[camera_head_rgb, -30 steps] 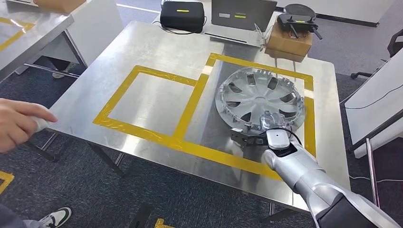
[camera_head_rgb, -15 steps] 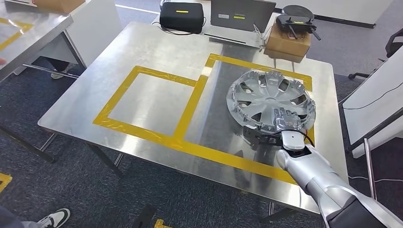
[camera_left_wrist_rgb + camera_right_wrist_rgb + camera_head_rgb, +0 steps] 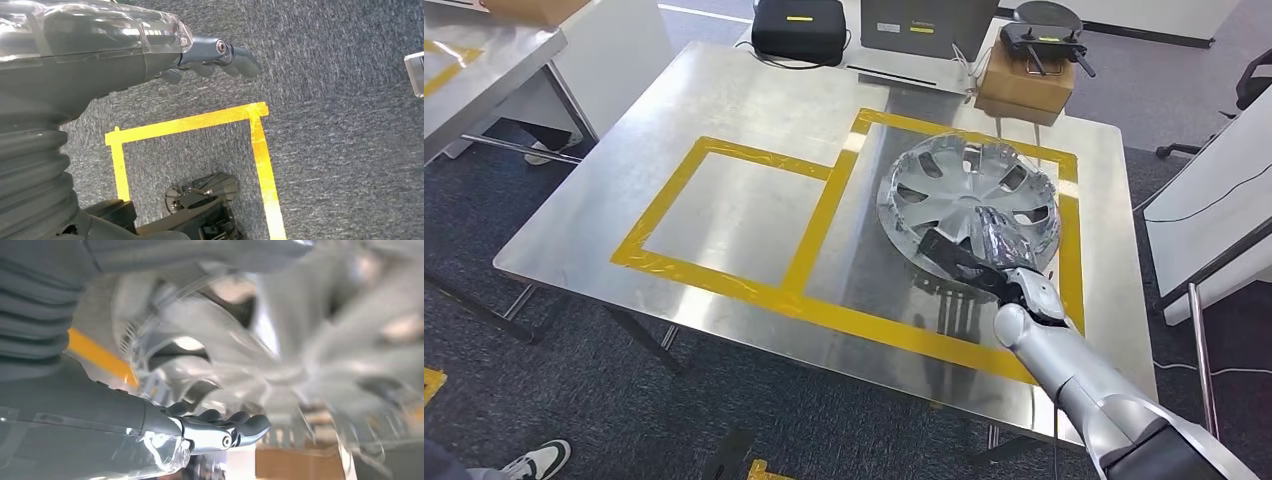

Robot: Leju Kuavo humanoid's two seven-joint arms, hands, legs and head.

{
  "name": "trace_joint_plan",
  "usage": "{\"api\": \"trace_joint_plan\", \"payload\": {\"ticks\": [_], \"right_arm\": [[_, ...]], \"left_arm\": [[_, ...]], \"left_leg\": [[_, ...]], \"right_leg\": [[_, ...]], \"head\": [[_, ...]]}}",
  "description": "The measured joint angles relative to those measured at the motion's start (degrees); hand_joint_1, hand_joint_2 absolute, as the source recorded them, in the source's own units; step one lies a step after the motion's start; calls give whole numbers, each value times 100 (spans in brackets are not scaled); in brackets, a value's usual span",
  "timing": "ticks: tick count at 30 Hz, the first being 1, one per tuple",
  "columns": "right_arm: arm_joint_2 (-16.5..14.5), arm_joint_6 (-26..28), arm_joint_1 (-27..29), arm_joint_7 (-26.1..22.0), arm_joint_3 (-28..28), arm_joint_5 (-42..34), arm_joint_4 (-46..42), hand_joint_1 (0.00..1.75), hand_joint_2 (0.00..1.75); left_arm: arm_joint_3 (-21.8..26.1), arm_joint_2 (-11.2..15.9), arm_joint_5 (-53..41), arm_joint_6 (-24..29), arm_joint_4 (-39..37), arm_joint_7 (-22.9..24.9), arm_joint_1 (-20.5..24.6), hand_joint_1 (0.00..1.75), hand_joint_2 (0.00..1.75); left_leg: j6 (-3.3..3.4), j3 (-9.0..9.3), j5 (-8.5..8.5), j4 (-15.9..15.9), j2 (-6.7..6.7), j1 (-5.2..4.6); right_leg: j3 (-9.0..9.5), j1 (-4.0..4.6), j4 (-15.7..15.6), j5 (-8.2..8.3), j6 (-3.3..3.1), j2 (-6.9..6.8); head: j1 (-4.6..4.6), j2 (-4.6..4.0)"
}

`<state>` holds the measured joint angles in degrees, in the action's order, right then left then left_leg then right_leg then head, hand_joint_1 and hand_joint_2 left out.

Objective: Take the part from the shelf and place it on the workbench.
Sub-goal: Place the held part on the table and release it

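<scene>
The part is a silver hubcap point(image 3: 969, 190), lying inside the right yellow-taped rectangle on the steel workbench point(image 3: 744, 100). My right hand point(image 3: 999, 245) reaches over its near rim, fingers on top and the dark thumb to the left, but is open, not gripping that rim. The rim under the hand is hidden. In the right wrist view the hubcap point(image 3: 300, 340) is blurred just past the hand point(image 3: 215, 432). My left hand point(image 3: 150, 40) hangs over the carpet floor, holding nothing, fingers loosely extended.
At the workbench's far edge stand a black case point(image 3: 801, 28), a laptop point(image 3: 921, 25) and a cardboard box point(image 3: 1024, 85) with a black device on it. A second table point(image 3: 474, 60) is at left, a white panel point(image 3: 1214, 210) at right. The left taped rectangle point(image 3: 724, 210) is bare.
The hubcap slid right with my right hand, then back left and farther in. The hand has gone from the rim's edge to lying over it. The person's hand at left is gone.
</scene>
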<state>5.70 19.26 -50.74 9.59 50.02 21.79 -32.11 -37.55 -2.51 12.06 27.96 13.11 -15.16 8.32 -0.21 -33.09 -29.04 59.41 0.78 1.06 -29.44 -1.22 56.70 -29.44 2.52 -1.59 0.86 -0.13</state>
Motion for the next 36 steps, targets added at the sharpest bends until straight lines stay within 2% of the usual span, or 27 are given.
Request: {"api": "trace_joint_plan", "payload": {"ticks": [2,8,11,13,15,18,21,24,27,32,36], "right_arm": [[6,76,0,45,-117,-253,-321,0,0],[42,132,64,118,-350,-376,-1000,0,0],[54,305,126,-203,-461,-717,-1246,0,0],[59,629,253,-796,-588,-1483,-1550,0,87],[85,980,545,-1348,-777,-2594,-2229,0,175],[224,1379,1133,-1786,-1082,-3734,-3909,0,175],[428,1663,1639,-1954,-1418,-4036,-5662,0,175],[669,1725,2132,-2145,-1723,-4155,-7046,0,175],[843,1622,2521,-2411,-1932,-4356,-8061,0,175],[931,1102,3265,-3425,-2139,-4751,-9354,0,175],[958,987,3839,-3744,-2200,-4798,-10148,0,175]], "left_arm": [[0,1,33,15,0,-21,-1,0,175],[0,1,46,20,0,-34,-2,0,175],[0,2,81,39,0,-38,-4,0,175],[0,2,174,96,0,-85,-21,0,175],[0,2,330,179,-2,-204,-71,0,175],[2,2,589,282,-8,-412,-196,0,175],[3,2,782,334,-13,-553,-323,0,175],[4,4,869,349,-19,-590,-400,0,175],[4,10,913,356,-27,-579,-422,0,175],[15,24,1077,346,-39,-451,-421,0,175],[20,44,1153,285,-44,-386,-420,0,175]], "left_leg": [[-4,-1,-4,0,6,0],[-8,-4,-8,0,-3,-1],[-8,-6,-8,0,-10,-1],[-8,-6,-8,0,-17,0],[-10,-5,-9,0,-32,0],[-13,-13,-11,0,-79,-1],[-16,-13,-15,0,-154,0],[-18,-13,-20,0,-209,0],[-18,-16,-22,0,-214,-1],[-20,-15,-23,0,-211,-1],[-20,-14,-30,-1,-192,0]], "right_leg": [[-6,0,0,-4,-6,4],[-11,-1,-2,-7,-9,5],[-10,-1,-2,-7,-9,4],[-8,0,-1,-7,-9,2],[-7,1,-1,-10,-10,-3],[-10,0,-2,-22,-5,-26],[-10,-1,-10,-50,-3,-77],[5,-2,-15,-67,5,-118],[5,-4,-16,-67,5,-121],[6,-3,-17,-69,8,-123],[3,-3,-16,-72,7,-115]], "head": [[1,0],[1,0],[0,0],[-1,0],[0,0],[-1,0],[0,0],[9,0],[9,0],[9,0],[8,0]]}}
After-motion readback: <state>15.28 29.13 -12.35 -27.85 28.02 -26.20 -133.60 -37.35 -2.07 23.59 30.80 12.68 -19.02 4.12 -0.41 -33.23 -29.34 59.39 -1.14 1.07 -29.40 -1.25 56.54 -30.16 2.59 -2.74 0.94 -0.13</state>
